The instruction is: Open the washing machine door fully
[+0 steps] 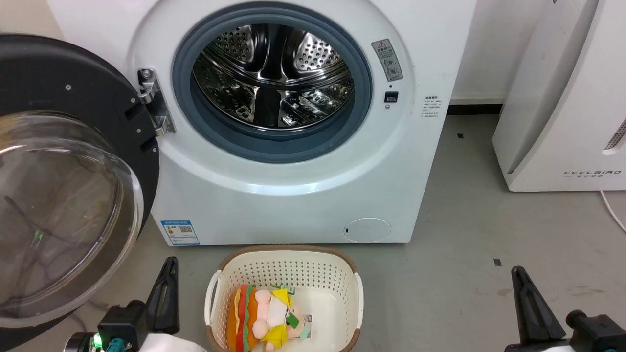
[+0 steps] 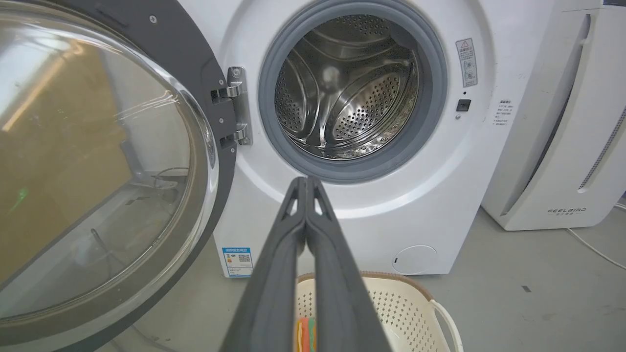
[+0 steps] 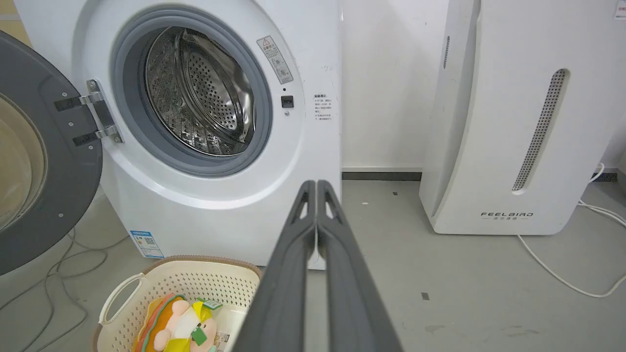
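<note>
Door: the washing machine door [image 1: 63, 195] stood swung wide, left of the washing machine [image 1: 274, 200].
Your left gripper [image 2: 305, 181]: jaws together, empty, facing the machine's front.
Your right gripper [image 3: 316, 184]: jaws together, empty, facing the machine's right corner.
Basket [image 1: 288, 252]: at the machine's foot.

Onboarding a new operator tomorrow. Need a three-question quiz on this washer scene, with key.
1. True or false: the washing machine door is shut against the washing machine.
2. Multiple choice: the plush toy lies A) in the drum, B) in the basket, C) on the floor.
3. Short answer: are the left pincer and the right pincer open or shut?

Key
1. False: it is swung wide open on its hinge.
2. B.
3. Both shut, holding nothing.
</note>
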Tool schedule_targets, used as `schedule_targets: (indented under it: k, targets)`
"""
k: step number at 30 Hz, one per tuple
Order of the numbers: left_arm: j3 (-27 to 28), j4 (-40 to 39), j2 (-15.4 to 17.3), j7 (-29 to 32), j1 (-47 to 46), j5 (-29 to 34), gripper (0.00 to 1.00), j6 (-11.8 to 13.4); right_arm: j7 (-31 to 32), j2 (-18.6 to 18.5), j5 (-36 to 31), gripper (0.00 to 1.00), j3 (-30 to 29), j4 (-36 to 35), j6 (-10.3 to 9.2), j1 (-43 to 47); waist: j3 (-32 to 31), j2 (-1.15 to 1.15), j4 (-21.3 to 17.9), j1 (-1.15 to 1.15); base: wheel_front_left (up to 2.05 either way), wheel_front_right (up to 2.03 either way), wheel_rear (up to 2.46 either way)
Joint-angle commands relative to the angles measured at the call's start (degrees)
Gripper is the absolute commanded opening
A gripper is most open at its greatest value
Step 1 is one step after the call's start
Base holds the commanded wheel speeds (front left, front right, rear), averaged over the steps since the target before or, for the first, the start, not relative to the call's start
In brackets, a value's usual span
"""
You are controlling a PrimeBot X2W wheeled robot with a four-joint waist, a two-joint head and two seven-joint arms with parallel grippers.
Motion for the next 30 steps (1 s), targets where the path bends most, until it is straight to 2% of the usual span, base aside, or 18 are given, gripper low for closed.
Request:
schedule_targets:
  k: [1, 30]
  targets:
    - [-0.16, -0.37, 0.00, 0.32, -0.20, 0.26, 0.00, 0.36, 0.27, 0.01, -0.15, 0.00, 0.14, -0.27, 0.00, -0.51, 0.02, 0.00, 0.00, 0.00, 0.00, 0.00, 0.00]
    - [-1.16, -1.92, -0.02, 3.70, -0.72, 0.96, 0.00, 1.41, 3.56, 0.05, -1.52, 0.00, 1.04, -1.02, 0.01, -1.96, 0.51, 0.00, -0.04, 0.00, 0.00, 0.00, 0.00]
